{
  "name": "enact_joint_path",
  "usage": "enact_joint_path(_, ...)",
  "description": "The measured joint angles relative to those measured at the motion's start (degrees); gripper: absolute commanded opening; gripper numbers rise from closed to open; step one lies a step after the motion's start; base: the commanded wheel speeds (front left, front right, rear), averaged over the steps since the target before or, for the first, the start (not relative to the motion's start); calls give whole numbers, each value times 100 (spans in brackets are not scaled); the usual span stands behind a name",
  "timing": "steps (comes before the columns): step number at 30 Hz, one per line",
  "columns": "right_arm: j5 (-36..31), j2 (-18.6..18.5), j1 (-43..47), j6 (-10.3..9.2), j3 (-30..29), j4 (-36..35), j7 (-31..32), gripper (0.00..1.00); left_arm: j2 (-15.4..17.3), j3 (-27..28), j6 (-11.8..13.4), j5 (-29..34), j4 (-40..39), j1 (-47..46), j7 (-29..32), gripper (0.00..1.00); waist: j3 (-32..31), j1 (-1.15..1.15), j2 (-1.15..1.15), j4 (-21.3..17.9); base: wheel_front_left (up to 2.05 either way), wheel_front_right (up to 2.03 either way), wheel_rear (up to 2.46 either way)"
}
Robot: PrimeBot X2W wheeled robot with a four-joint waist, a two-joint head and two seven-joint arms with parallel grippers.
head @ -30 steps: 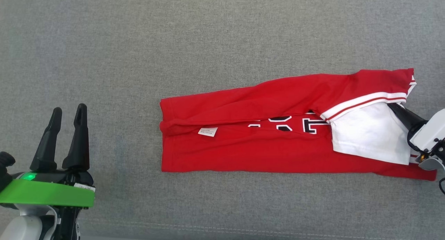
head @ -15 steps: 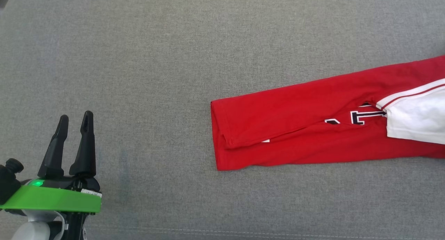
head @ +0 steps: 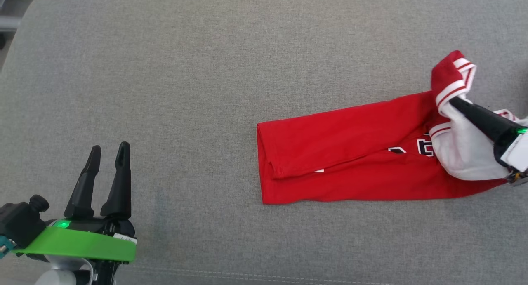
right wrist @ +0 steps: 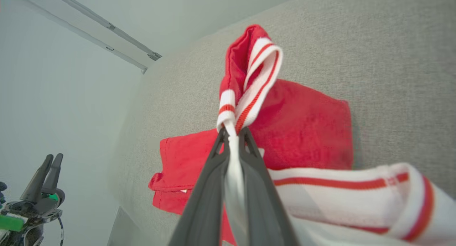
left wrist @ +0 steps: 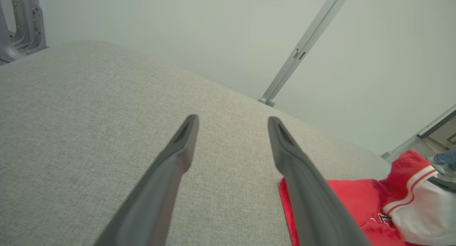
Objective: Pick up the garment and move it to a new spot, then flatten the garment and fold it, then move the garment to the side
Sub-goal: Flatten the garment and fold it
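The garment [head: 350, 153], a red shirt with white sleeves, is laid as a long folded strip on the grey fabric surface [head: 206, 70], toward 3 o'clock in the head view. Its end with the red and white striped cuff [head: 453, 76] is lifted off the surface at about 2 o'clock. It is pinched there by the right hand [head: 451, 100], whose fingers are clenched on the cloth. The left hand [head: 109, 147] is seen at 7 o'clock, released, with nothing between its fingers, well apart from the garment.
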Motion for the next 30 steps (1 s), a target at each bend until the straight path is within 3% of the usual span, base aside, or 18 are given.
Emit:
enact_joint_path(9,-183,516,-12,-13,744,-756,164,0,-30,-183,-71,42,37,-40,2,100,33,0,0,181,0,0,0)
enact_joint_path(18,-848,1163,-20,-457,1330,-576,-48,0,-305,-536,-249,43,193,-281,26,100,117,0,0,567,0,0,0)
enact_joint_path(28,-1287,1718,-391,-717,1761,-115,-287,0,-454,-672,-316,92,432,-363,25,100,186,0,0,1052,0,0,0)
enact_joint_path(29,-1323,1761,-421,-719,1807,-65,-293,30,-464,-648,-316,92,453,-361,25,100,188,0,0,1081,0,0,0)
enact_joint_path(30,-1357,1794,-444,-742,1847,-23,-297,82,-467,-620,-316,92,467,-361,25,100,188,0,0,1103,0,0,0)
